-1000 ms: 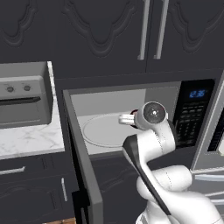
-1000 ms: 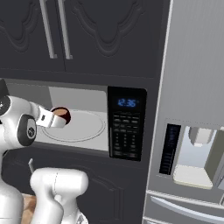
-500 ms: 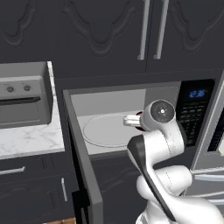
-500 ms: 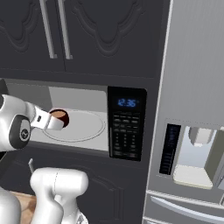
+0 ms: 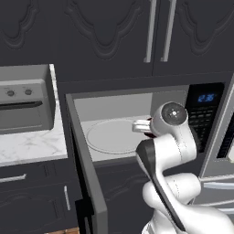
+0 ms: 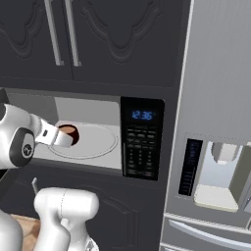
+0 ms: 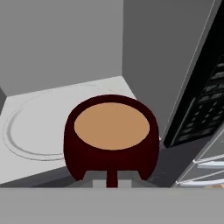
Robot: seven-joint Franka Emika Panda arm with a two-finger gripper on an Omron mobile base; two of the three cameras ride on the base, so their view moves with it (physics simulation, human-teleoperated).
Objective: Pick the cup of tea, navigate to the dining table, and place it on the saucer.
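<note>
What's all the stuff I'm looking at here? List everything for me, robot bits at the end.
cup of tea: one, dark red-brown with tan liquid, at the front right edge of the microwave's opening, past the plate's edge in the hand view.
turntable plate: one, pale, round, on the microwave floor.
microwave: one, dark, door swung open to the left, blue clock lit.
toaster oven: one, grey, on the marble counter to the left.
upper cabinets: dark, with silver handles, above the microwave.
fridge: one, grey, with a dispenser, right of the microwave.
gripper: one, shut on the cup's handle.
arm: one, white with dark joints, in front of the microwave.
</note>
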